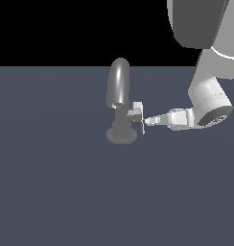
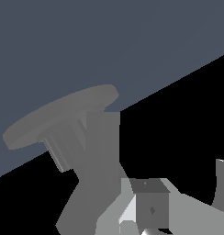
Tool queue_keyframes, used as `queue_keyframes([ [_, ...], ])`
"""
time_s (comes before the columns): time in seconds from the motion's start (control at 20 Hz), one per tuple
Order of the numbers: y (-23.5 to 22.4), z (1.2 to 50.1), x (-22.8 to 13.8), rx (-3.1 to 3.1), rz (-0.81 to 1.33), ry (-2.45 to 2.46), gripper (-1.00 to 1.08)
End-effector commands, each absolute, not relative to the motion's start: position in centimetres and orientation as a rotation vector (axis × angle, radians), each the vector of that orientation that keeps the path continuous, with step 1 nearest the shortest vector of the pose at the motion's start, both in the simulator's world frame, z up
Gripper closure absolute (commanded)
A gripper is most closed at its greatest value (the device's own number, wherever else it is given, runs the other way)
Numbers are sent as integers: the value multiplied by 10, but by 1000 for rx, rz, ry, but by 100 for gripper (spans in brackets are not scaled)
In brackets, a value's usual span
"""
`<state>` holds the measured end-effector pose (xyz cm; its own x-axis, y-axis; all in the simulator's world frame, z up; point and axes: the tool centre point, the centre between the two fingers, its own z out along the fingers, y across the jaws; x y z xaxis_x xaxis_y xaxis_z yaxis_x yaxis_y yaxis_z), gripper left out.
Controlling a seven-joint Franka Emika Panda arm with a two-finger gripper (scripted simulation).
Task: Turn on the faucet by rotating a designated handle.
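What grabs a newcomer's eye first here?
The glossy grey faucet with its tall arched spout, standing alone mid-floor in the exterior view. Then the white arm reaching in from that view's right, its hand right at the small handle on the stem; contact can't be confirmed.

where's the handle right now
In the exterior view the handle sticks out of the faucet stem toward the view's right, just above the base, with the gripper at its tip.

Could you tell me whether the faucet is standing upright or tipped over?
Upright: the faucet stands on its round base, its arched spout rising above the stem.
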<state>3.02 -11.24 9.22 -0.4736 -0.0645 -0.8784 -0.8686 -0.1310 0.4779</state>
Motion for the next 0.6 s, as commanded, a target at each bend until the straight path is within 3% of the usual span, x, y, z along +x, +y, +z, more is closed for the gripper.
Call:
queue_keyframes([
  [0.0, -106, 63, 32, -1036, 1673, 1555, 108],
  [0.55, -105, 37, 38, -1018, 1686, 1570, 108],
])
